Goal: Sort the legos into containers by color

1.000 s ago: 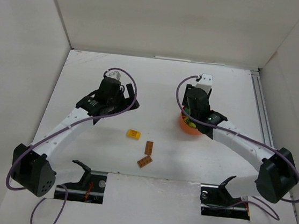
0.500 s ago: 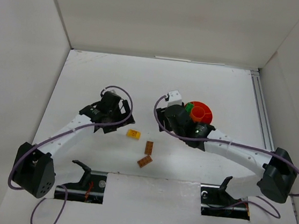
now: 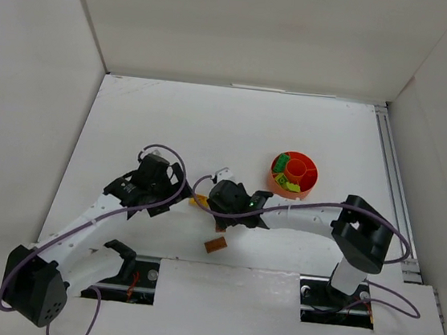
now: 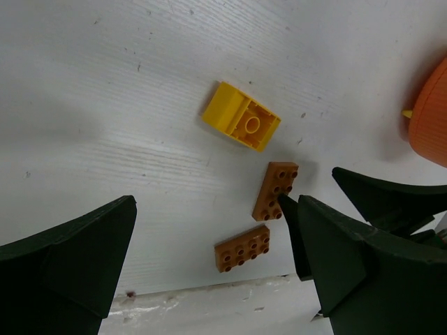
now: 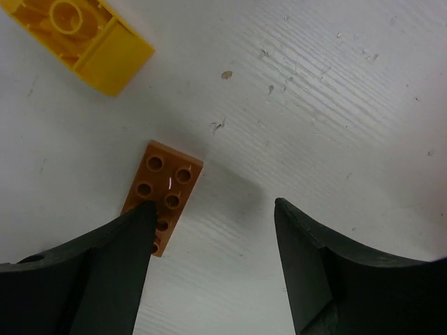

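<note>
Three loose bricks lie on the white surface (image 3: 172,121) between the arms. The yellow brick (image 4: 242,116) is a slope piece with its hollow underside up and a round tube showing. Just beside it is a brown brick (image 5: 160,192), flat, with two rows of studs up. A second brown brick (image 4: 242,248), the same kind, lies close by, nearer the arm bases and angled differently. None of the three touch. The right gripper (image 5: 214,206) is low over the first brown brick, jaws apart. Its left finger covers the brick's near end, and the gap between the fingers shows bare surface. The left gripper (image 4: 213,209) hangs wide apart above all three, holding nothing. The orange-red bowl (image 3: 314,171) sits well to the right, with dividers, a central cone, a green brick (image 3: 281,161) and lime pieces (image 3: 289,186) inside.
</note>
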Controlling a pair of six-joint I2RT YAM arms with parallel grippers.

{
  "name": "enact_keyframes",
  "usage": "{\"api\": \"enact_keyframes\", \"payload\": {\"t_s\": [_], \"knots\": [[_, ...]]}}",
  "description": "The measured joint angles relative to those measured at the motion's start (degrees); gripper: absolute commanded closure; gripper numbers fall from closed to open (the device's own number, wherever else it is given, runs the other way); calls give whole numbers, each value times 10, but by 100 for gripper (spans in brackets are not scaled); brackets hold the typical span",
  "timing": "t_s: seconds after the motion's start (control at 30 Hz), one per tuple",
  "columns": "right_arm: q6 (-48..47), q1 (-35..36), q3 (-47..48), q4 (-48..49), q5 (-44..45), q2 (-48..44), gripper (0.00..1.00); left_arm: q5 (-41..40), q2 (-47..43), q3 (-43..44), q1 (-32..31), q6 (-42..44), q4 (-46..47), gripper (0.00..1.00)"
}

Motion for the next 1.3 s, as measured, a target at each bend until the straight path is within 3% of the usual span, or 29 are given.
{"api": "enact_keyframes", "payload": {"t_s": [0.77, 0.83, 0.97, 1.07, 1.1, 1.3], "knots": [[47, 36, 69, -26, -13, 58, 27, 2, -47, -7, 0, -4, -19, 0], [57, 36, 69, -32, -10, 67, 31, 3, -52, -7, 0, -4, -25, 0], [78, 36, 65, -35, -5, 70, 51, 3, -72, -7, 0, -5, -35, 0], [91, 36, 64, -33, 1, 70, 60, 3, -90, -7, 0, -6, -39, 0], [94, 36, 64, -33, 4, 70, 68, 3, -94, -7, 0, -7, -39, 0], [102, 36, 63, -36, 21, 69, 78, 2, -106, -7, 0, -7, -40, 0]]}}
